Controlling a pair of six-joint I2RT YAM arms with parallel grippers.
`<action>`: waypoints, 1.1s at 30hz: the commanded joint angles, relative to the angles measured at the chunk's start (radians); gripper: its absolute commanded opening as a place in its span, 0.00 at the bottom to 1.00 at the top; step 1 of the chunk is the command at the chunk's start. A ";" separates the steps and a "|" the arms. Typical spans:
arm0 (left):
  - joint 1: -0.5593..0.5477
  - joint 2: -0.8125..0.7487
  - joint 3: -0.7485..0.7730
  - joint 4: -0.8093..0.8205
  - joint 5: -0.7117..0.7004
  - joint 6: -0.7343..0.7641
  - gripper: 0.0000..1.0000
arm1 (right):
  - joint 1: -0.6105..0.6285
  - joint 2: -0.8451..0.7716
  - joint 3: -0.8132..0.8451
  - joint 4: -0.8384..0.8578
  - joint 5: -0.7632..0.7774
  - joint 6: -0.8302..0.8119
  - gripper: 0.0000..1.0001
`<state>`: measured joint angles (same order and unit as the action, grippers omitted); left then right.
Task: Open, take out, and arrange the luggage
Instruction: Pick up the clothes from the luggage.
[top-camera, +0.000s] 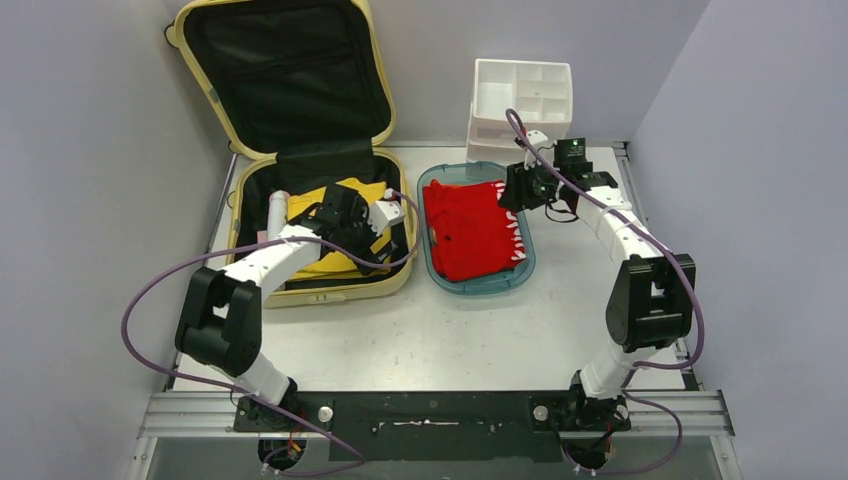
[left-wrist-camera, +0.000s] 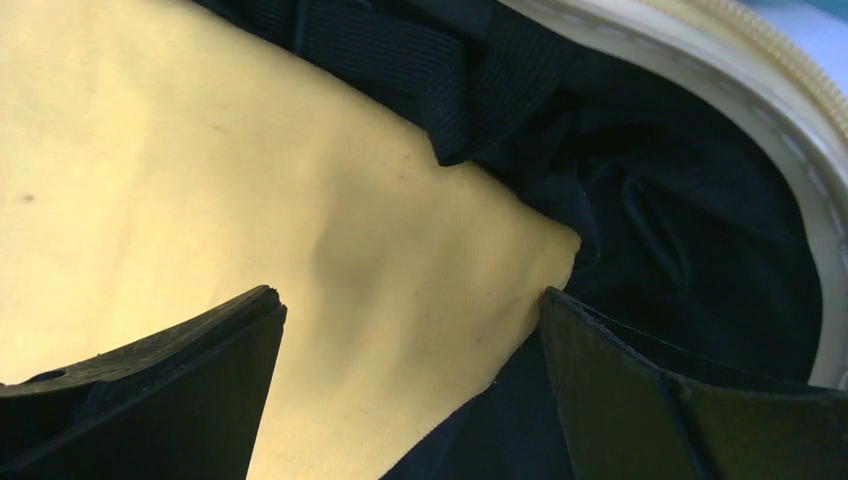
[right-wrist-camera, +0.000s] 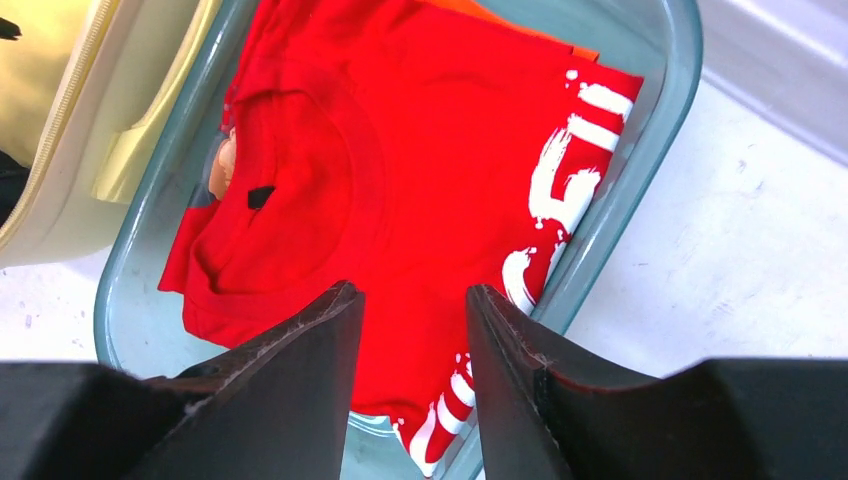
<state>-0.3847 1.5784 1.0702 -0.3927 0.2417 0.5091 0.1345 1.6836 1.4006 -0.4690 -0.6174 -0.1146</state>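
Plain booth around me; left wall (top-camera: 80, 150), right wall (top-camera: 770, 150) and back wall (top-camera: 430, 50) all flat pale grey with a faint lilac cast; side walls close in on the table (top-camera: 450, 330), back wall meets its far edge; table top pale grey-white, matte, faint scuffs showing in my right wrist view; metal rail (top-camera: 627, 170) along its right edge; at the near edge a ribbed aluminium beam (top-camera: 190, 415) runs side to side, black plate (top-camera: 440, 415) set on its middle; light even, diffuse, shadows soft and short; table top brighter than the walls.
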 joint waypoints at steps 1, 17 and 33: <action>-0.006 0.051 0.048 -0.065 0.067 0.101 0.97 | -0.013 -0.012 -0.010 0.055 -0.073 0.009 0.44; -0.079 0.104 -0.108 0.191 -0.167 0.084 0.72 | -0.029 0.007 -0.060 0.096 -0.099 0.034 0.47; -0.022 -0.002 -0.068 0.183 -0.042 0.015 0.00 | 0.044 -0.019 0.051 0.058 -0.111 0.088 0.47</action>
<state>-0.4435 1.6318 0.9730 -0.2211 0.1047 0.5930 0.1238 1.6985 1.3571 -0.4278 -0.7078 -0.0475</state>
